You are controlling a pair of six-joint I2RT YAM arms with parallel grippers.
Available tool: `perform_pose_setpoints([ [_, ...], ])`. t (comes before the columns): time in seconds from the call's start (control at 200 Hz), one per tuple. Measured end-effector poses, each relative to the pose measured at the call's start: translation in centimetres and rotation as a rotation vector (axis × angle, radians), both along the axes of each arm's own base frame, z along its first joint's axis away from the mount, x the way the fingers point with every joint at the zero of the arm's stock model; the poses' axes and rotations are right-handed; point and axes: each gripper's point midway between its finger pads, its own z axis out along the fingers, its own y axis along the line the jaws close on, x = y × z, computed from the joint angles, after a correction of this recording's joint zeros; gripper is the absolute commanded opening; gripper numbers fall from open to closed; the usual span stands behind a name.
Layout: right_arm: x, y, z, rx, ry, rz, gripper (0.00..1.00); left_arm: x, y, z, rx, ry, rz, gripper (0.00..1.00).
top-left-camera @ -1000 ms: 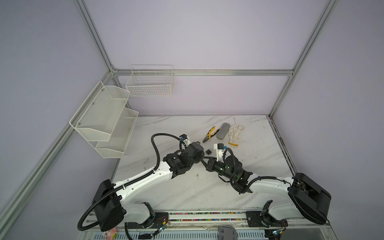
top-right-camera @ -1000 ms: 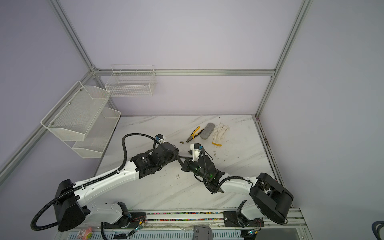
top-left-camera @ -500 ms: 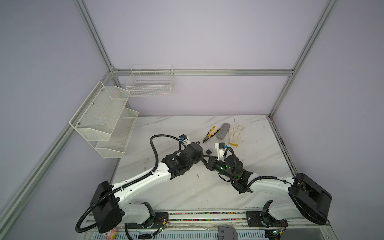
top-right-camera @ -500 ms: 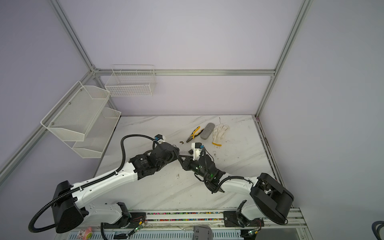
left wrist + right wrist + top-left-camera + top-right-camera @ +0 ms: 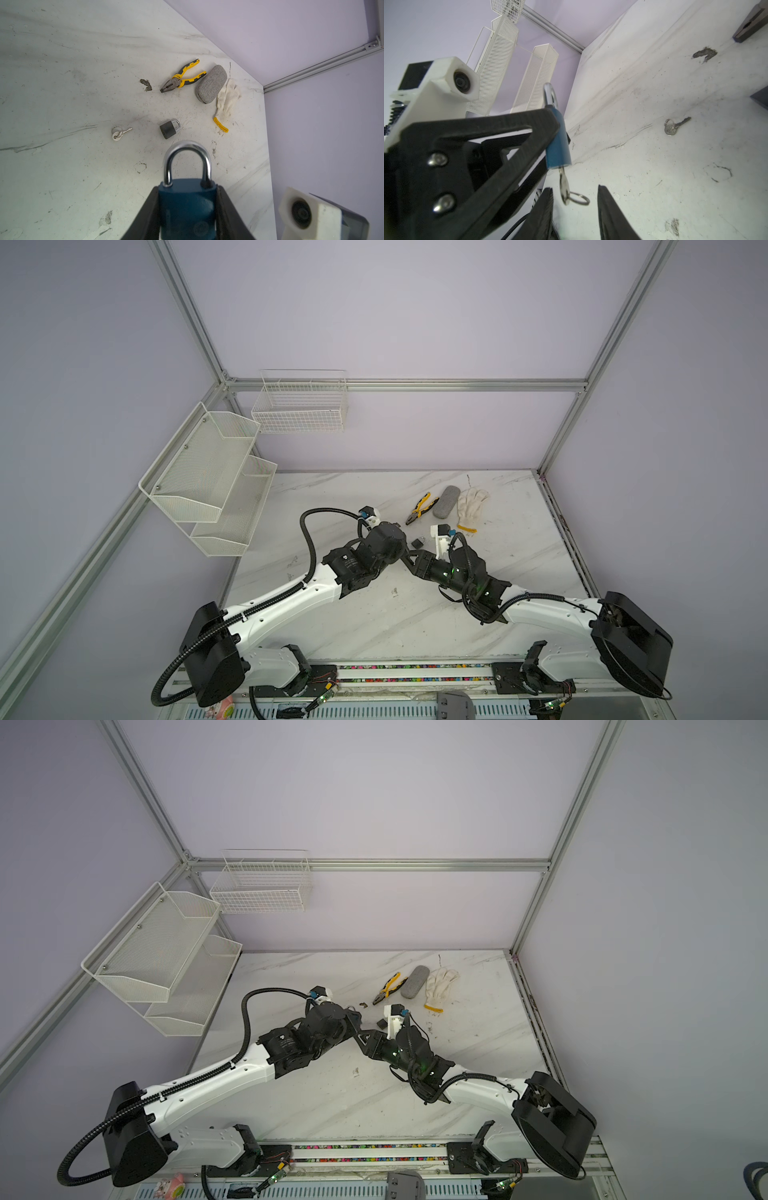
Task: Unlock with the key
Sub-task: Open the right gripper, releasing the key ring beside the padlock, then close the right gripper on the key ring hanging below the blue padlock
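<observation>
Your left gripper (image 5: 187,192) had the blue padlock (image 5: 558,149) clamped by its flat sides, the jaws part closed on the body and holding it clear of the table (image 5: 62,83), near the middle of it. The body was a plain dark blue block with rounded corners. Its bright steel shackle (image 5: 187,160) stuck out past the fingertips, and both legs sat down in the body. At the opposite end, a small silver key (image 5: 564,187) stood in the keyway, with a split ring (image 5: 579,198) hanging from its head.

Your right gripper (image 5: 574,187) sat right at that key with its jaws part open, one on each side of the head. Neither jaw touched the key, and the gripper held nothing.

Past the grippers, a second key (image 5: 119,133) on its own ring lay flat on the table. A small gray padlock (image 5: 169,128) lay on its side near it, with its shackle pointing away from that key.

Farther back lay the yellow-handled pliers (image 5: 182,76), with a gray case (image 5: 211,84) just beside the handles. A white glove (image 5: 227,99) with a yellow cuff lay against the case, near the back wall.
</observation>
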Motion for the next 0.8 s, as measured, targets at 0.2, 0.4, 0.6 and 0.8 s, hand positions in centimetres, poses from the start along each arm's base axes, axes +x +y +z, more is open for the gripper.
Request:
perform_pose_setpoints([
  [0.2, -0.02, -0.36, 0.25, -0.008, 0.004, -0.012, 0.37, 0.01, 0.0, -0.01, 0.0, 0.0, 0.0, 0.0],
  [0.4, 0.1, -0.23, 0.72, -0.001, 0.0, -0.013, 0.3, 0.0, 0.0, 0.0, 0.0, 0.0, 0.0, 0.0],
  [0.6, 0.11, -0.18, 0.72, 0.0, 0.001, -0.012, 0.26, 0.0, 0.0, -0.01, 0.0, 0.0, 0.0, 0.0],
  [0.8, 0.22, -0.01, 0.94, 0.004, -0.001, -0.011, 0.23, -0.01, -0.02, -0.02, -0.002, 0.001, 0.0, 0.0],
])
